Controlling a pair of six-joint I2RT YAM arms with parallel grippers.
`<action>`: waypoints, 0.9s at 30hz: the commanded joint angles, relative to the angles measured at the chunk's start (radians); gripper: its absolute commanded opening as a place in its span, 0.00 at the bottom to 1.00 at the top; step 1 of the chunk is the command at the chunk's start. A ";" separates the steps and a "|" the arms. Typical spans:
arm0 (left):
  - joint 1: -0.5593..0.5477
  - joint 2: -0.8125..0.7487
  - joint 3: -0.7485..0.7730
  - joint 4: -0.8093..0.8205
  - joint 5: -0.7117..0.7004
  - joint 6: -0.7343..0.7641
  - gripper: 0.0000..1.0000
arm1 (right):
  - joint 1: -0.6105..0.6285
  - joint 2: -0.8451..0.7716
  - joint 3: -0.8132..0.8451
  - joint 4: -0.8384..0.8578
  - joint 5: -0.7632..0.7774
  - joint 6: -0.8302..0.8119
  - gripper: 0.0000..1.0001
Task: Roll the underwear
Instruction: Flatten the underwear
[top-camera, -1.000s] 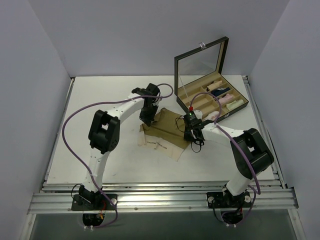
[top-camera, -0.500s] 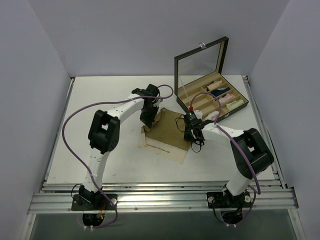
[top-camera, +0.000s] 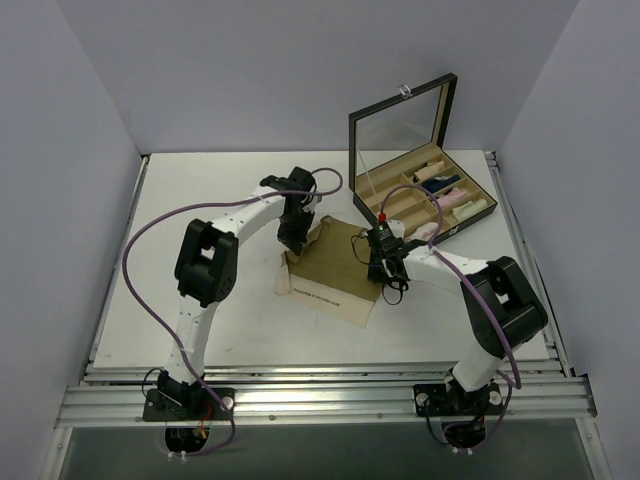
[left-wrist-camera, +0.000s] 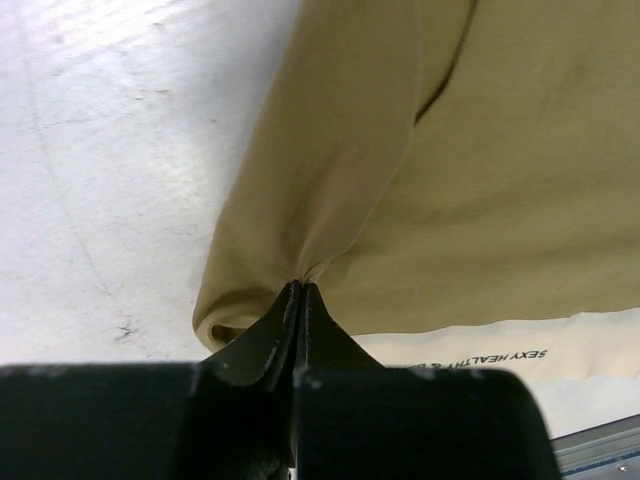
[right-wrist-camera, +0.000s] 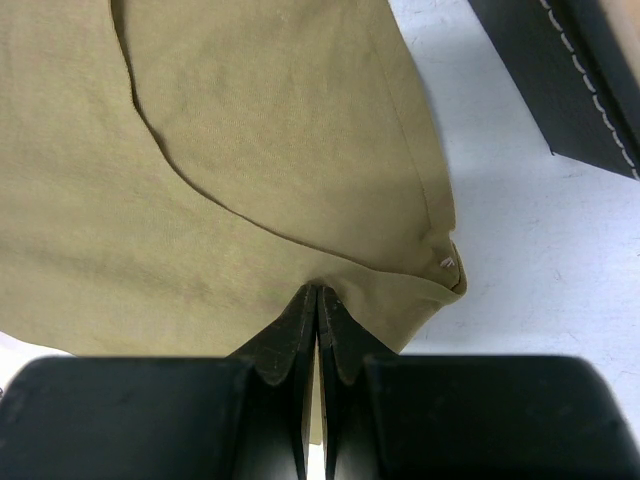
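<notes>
1. White surface (top-camera: 300, 340), grey walls (top-camera: 80, 150).
2. Tan underwear (top-camera: 335, 265) spread mid-surface, long axis left-right, pale band on the near side.
3. Left claw (left-wrist-camera: 300, 285) pinched tight on its left edge; right claw (right-wrist-camera: 316, 290) likewise on the right.

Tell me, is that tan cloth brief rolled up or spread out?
Spread out, not rolled. The tan-beige cloth brief lies mostly flat on the white table, side edges pinched by left tool and right tool.

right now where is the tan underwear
In the top view the tan underwear lies mid-table, pinched on either side by the left end effector and the right end effector, just left of the open black box.
</notes>
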 joint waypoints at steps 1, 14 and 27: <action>0.047 -0.066 0.040 0.036 -0.011 -0.021 0.02 | -0.012 0.008 -0.016 -0.132 0.053 -0.017 0.00; 0.146 0.063 0.211 0.016 0.028 -0.041 0.11 | -0.009 0.009 -0.004 -0.142 0.042 -0.017 0.00; 0.128 -0.156 0.032 -0.013 -0.186 -0.288 0.35 | 0.052 0.000 -0.001 -0.143 -0.010 0.088 0.00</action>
